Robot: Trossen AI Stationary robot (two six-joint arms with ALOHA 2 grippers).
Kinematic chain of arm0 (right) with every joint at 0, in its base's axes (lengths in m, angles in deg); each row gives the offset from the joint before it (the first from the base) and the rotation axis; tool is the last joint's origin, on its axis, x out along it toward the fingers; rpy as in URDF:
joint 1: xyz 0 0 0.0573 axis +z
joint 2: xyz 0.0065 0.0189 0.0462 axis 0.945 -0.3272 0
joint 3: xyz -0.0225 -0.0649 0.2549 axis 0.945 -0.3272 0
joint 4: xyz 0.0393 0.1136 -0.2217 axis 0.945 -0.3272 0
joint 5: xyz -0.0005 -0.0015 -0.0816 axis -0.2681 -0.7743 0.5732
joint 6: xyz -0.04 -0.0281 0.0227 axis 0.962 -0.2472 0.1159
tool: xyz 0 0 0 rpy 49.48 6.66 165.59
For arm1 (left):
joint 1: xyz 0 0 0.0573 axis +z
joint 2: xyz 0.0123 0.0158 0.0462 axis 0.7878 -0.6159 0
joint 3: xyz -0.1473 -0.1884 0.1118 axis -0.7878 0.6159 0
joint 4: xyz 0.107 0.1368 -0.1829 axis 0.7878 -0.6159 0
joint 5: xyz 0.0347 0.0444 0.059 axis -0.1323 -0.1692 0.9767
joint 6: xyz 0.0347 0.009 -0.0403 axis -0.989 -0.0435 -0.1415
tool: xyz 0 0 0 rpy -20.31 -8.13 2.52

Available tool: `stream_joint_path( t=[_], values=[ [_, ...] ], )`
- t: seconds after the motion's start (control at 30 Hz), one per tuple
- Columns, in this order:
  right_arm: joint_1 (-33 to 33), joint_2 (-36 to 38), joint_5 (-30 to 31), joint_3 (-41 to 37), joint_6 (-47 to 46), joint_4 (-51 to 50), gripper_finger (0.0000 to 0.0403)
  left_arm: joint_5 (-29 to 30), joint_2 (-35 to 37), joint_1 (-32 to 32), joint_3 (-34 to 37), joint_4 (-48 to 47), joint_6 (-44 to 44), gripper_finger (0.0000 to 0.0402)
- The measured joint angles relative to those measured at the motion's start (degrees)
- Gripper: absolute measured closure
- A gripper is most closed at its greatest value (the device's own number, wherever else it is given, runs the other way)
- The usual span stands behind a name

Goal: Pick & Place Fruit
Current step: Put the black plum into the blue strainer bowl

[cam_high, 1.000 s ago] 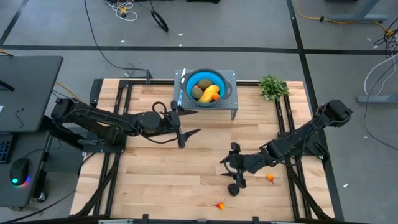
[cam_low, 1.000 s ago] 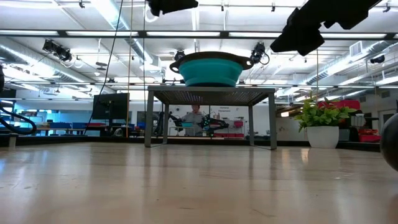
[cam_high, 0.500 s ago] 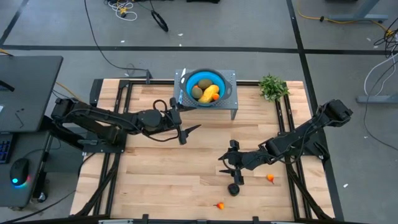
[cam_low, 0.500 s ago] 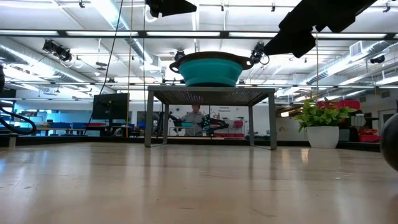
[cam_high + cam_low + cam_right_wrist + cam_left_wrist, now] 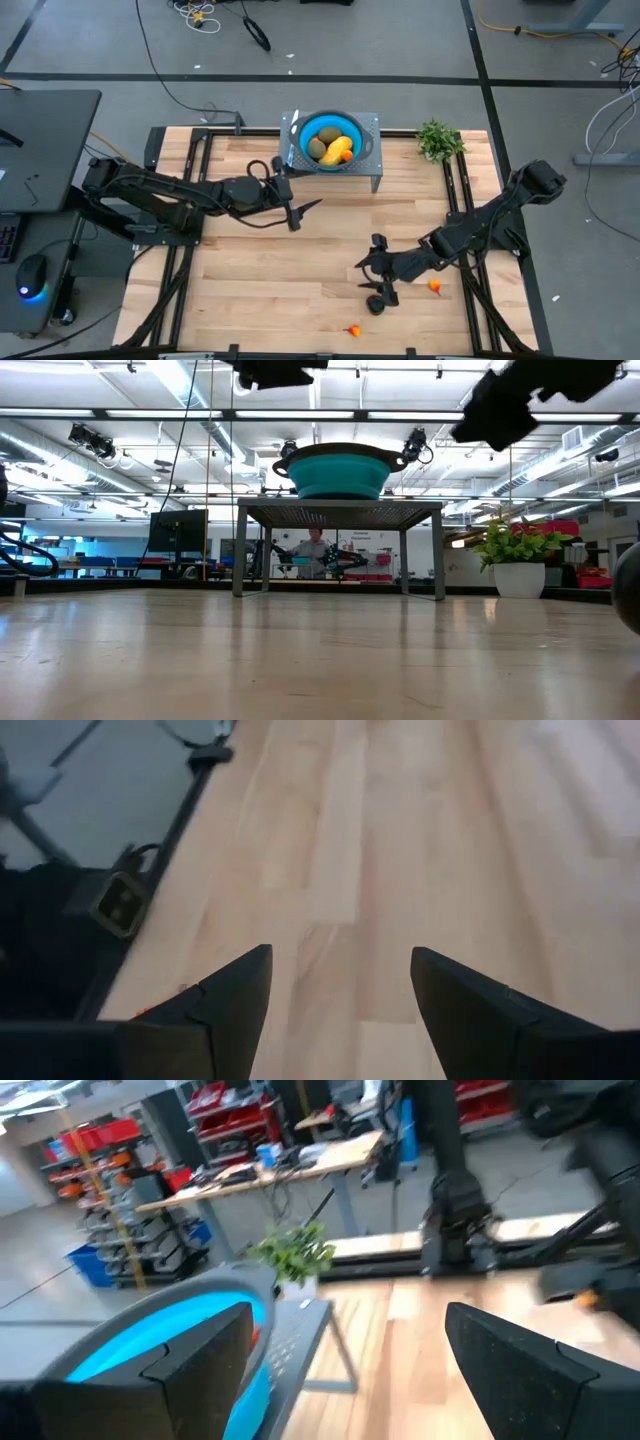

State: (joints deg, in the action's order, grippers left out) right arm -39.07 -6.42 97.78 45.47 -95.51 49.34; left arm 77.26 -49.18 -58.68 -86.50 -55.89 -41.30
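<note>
Judging progress: yellow fruit (image 5: 337,148) and green ovals (image 5: 317,148) sit in the bowl (image 5: 355,134); black fruit (image 5: 375,304) and orange ones (image 5: 435,286) remain on the tabletop (image 5: 260,280). My right gripper (image 5: 372,277) hovers empty, jaws open, at the black fruit's twelve; my left gripper (image 5: 300,211) waits open at the bowl's seven.

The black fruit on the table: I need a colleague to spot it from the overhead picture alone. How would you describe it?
Start at the blue bowl on its metal stand at the table's far edge, then come toward the near edge to the right gripper, open over the wood. The black fruit lies just nearer than it. It is round and dark; the loose pieces nearby, the orange fruit and another, are tiny.
</note>
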Motion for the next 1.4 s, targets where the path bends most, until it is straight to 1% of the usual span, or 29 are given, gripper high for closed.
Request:
stream_joint_path(
  t=[0.1, 0.2, 0.3, 0.43, 0.63, 0.73, 0.83, 0.97, 1.17, 1.27, 1.4],
  values=[
    [1.2, -0.2, -0.4, 0.0, -1.9, -3.5, 0.0153, 4.7, 0.0, 0.0, 0.0, -2.1, -0.1, 0.0061],
    [2.0, -0.2, -0.4, 0.0, -3.4, -7.9, 0.0152, 6.7, 0.0, 0.0, 0.0, -2.6, -0.8, 0.0061],
    [2.4, -0.3, -2.1, -0.1, -4.6, -9.3, 0.0149, 6.5, 0.0, 0.0, 0.0, -2.3, -0.8, 0.0061],
    [3.5, -0.5, -4.2, -0.1, -7.2, -9.3, 0.0134, 6.5, 0.0, 0.0, 0.0, -2.3, -0.7, 0.0061],
    [6.3, -0.5, -4.9, -0.1, -11.4, -9.3, 0.0103, 6.5, 0.0, 0.0, 0.0, -2.3, -0.3, 0.0061],
    [7.5, -0.5, -4.3, -0.1, -13.1, -9.3, 0.0094, 6.5, 0.0, 0.0, 0.0, -2.4, -0.1, 0.0061],
    [8.9, -0.8, -1.3, 0.0, -14.6, -9.3, 0.0093, 6.5, 0.0, 0.0, 0.0, -2.4, 0.6, 0.0061],
    [10.3, -3.5, 0.2, 0.0, -14.4, -7.5, 0.0093, 6.5, 0.0, 0.0, 0.0, -2.7, 0.8, 0.0061],
    [10.7, -8.3, -1.5, 0.0, -13.8, -5.9, 0.0093, 6.6, 0.0, 0.0, 0.0, -3.2, 0.9, 0.0061],
    [10.7, -9.1, -2.4, 0.0, -13.8, -5.6, 0.0093, 6.6, 0.0, 0.0, 0.0, -3.5, 1.6, 0.0061],
    [10.8, -9.3, -1.7, 0.0, -13.5, -5.6, 0.0093, 6.7, 0.0, 0.0, 0.0, -3.6, 1.6, 0.0061]
  ],
)
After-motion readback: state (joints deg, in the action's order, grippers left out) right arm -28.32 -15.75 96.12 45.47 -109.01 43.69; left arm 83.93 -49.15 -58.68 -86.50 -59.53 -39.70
